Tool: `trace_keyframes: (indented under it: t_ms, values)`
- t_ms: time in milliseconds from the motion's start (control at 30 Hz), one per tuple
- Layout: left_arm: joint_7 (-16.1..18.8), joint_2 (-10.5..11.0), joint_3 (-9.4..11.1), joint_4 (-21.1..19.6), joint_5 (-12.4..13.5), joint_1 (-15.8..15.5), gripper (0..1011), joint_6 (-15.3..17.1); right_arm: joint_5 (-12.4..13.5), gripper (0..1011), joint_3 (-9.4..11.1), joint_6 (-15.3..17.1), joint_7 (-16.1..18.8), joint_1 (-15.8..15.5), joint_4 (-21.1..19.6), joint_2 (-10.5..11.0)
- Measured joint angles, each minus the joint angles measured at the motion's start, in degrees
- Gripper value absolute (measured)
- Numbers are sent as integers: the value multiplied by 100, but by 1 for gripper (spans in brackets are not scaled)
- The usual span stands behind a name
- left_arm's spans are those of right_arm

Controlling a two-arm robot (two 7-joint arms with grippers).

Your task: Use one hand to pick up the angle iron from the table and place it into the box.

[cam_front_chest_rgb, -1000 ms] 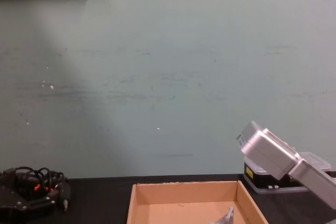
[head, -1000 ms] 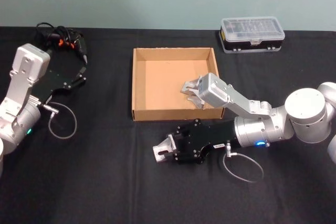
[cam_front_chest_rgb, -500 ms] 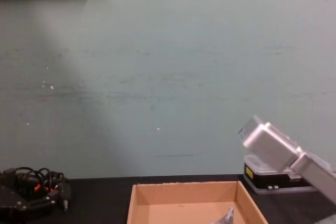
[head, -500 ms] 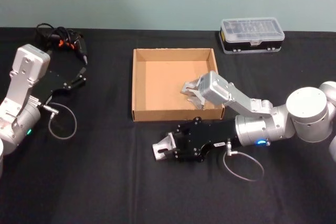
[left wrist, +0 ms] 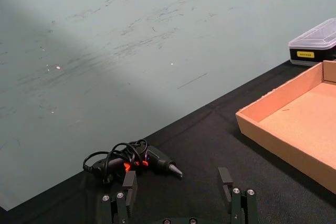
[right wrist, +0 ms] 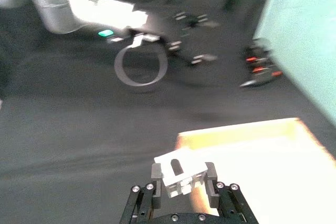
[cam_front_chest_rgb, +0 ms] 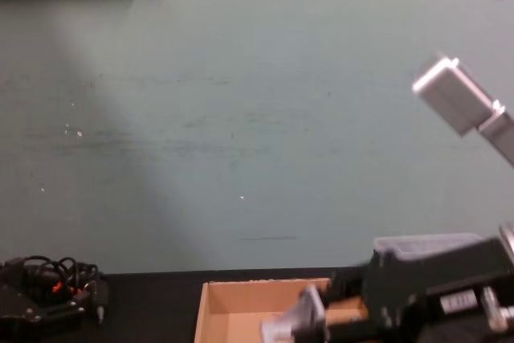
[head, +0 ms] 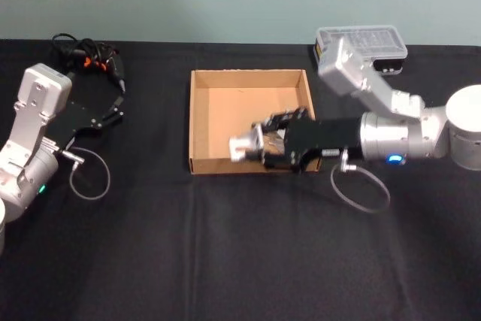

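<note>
Black worktop (head: 240, 261) wide and bare in front. Box (head: 200, 114) mid-worktop, its floor open on the left side. Right gripper (head: 248, 143) over the box's front right part, fingers (right wrist: 156, 171) clamped on the angle iron (right wrist: 178, 174), held above the box floor. Left gripper (left wrist: 178, 192) parked at far left, fingers spread apart, holding nothing.

Workshop bench: corded power tool (head: 96, 60), organiser case (head: 376, 37).
</note>
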Motion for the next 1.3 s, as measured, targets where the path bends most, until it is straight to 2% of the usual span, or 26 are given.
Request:
trace_keyframes:
  t_ms: [200,467,767,933,1300]
  values:
    - [0,0,0,0,0,0,1000,0,-88,481,240,-44,-496,57,226,-160]
    - [0,0,0,0,0,0,1000,0,-315,479,328,-193,-815,249,998,-651]
    - [0,0,0,0,0,0,1000,0,-579,479,284,-372,-866,527,1936,-1179]
    - [0,0,0,0,0,0,1000,0,-683,479,258,-439,-855,611,2250,-1358]
    - [0,0,0,0,0,0,1000,0,-842,479,293,-469,-772,646,2426,-1502]
